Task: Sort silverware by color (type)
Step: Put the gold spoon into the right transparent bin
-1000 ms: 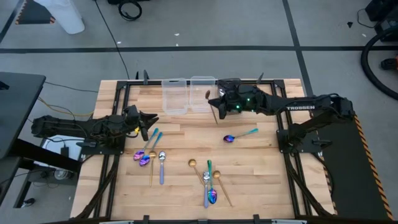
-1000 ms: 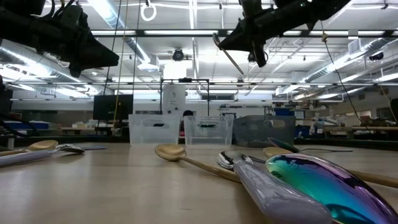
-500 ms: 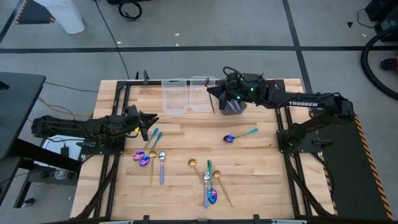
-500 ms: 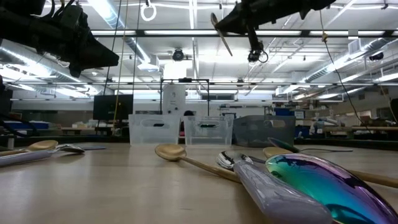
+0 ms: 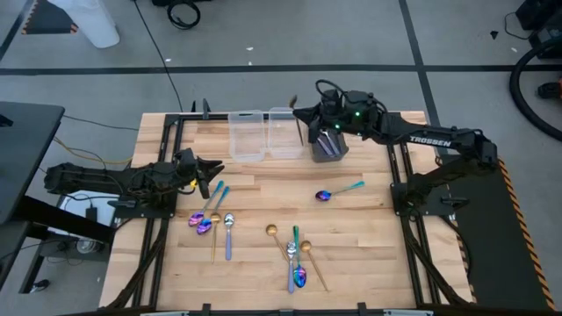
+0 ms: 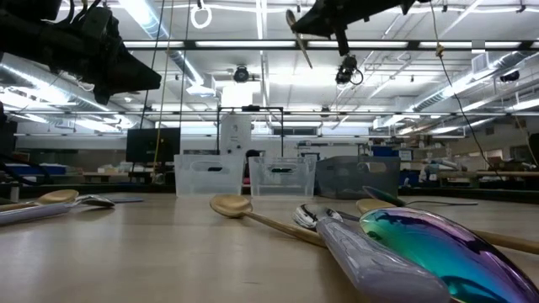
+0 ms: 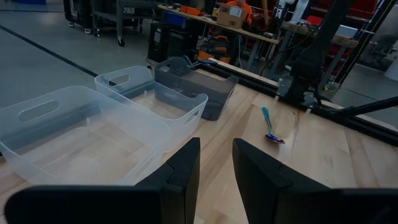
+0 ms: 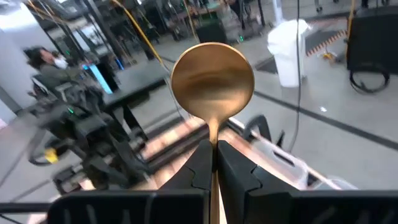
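My right gripper (image 5: 304, 117) hangs high over the bins at the table's far edge, shut on a gold spoon (image 8: 212, 78). In the low view that spoon (image 6: 301, 40) stands steeply, bowl up. Some other silverware is in the dark grey bin; the rest lies flat on the wood. One iridescent spoon with a teal handle (image 5: 338, 191) lies right of centre. A small group (image 5: 212, 221) lies at the left and another group (image 5: 295, 256) near the front middle. My left gripper (image 5: 213, 168) waits open above the table's left side, with nothing between its fingers (image 7: 186, 171). My right gripper pinches the gold spoon's handle just below the bowl (image 8: 213, 142) between its two fingertips. The fingers come level from the table's right and lie across the handle. The spoon is lifted clear, near upright, with its bowl above the fingers and its handle (image 6: 308, 61) slanting down below them.
Two clear bins (image 5: 248, 136) (image 5: 283, 132) and a dark grey bin (image 5: 331, 147) stand side by side at the far edge, under and beside my right gripper. Bare wood lies between the bins and the spoons. A person shows in the room beyond.
My right gripper has risen and gone toward the table's far edge with the gold spoon, from in front of the bins to above them. It has rolled on the way. The spoon stays clear of everything, and its bowl now stands higher.
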Controlling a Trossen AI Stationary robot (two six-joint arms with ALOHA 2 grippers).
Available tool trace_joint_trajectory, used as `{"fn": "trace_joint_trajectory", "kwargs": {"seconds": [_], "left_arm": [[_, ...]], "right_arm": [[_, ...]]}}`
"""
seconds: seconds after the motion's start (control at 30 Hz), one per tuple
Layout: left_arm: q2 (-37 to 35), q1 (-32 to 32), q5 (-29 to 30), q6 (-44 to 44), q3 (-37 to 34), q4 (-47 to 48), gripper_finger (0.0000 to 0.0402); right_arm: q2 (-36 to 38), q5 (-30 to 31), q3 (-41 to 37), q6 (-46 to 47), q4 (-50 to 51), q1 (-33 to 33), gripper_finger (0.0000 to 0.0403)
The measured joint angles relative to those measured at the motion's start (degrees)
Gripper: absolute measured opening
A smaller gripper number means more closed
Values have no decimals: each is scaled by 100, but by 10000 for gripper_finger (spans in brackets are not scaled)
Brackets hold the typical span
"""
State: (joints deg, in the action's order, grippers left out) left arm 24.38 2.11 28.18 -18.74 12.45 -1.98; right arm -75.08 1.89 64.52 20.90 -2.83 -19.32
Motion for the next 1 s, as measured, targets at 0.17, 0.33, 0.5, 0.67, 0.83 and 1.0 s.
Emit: {"fn": "trace_joint_trajectory", "kwargs": {"seconds": [0.17,0.33,0.5,0.67,0.83,1.0], "left_arm": [[0,-2,2,0,0,-46,102],[0,0,2,0,0,-43,102],[0,0,2,2,0,-37,102],[0,0,2,2,1,-35,102],[0,0,2,6,0,-23,102],[0,0,1,7,0,-18,102]], "right_arm": [[-436,-36,-1,-2,-215,-94,20],[-1016,-177,241,-76,-249,-200,20],[-1680,-248,770,-324,-57,-288,20],[-2304,-304,1308,-501,268,-433,20],[-2811,-260,1680,-642,594,-596,20],[-3140,-234,1713,-638,703,-799,20]]}}
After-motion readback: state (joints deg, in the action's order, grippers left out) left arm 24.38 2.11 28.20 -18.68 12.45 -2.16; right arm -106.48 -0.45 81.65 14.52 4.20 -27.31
